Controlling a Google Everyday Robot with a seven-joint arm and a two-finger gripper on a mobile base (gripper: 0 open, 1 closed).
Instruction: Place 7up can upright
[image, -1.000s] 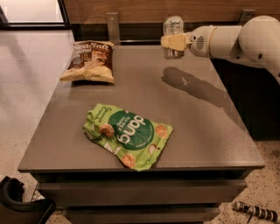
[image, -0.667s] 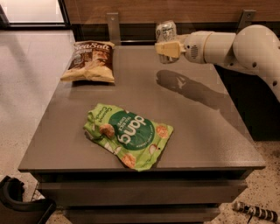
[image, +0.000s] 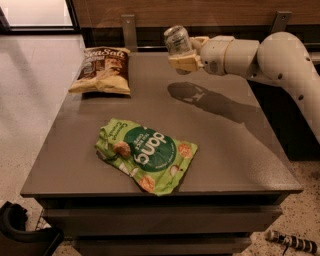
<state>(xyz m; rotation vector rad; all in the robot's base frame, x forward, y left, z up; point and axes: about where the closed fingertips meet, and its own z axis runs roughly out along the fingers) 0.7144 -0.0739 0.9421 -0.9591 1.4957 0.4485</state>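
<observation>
The 7up can (image: 178, 40) is a small silvery can, held in the air above the far middle of the grey table (image: 235, 150). It stands nearly upright, tilted a little to the left. My gripper (image: 184, 56) reaches in from the right and is shut on the can's lower part, with its cream fingers (image: 186, 62) around it. The can's shadow (image: 192, 95) lies on the table below, so the can is clearly off the surface.
A brown and white Sea Salt snack bag (image: 102, 70) lies at the table's far left. A green Dang snack bag (image: 145, 154) lies near the front middle. My white arm (image: 280, 62) spans the table's far right. A wooden wall runs behind the table.
My gripper has moved left with the can, from the table's far right toward its far middle. Both snack bags have stayed put.
</observation>
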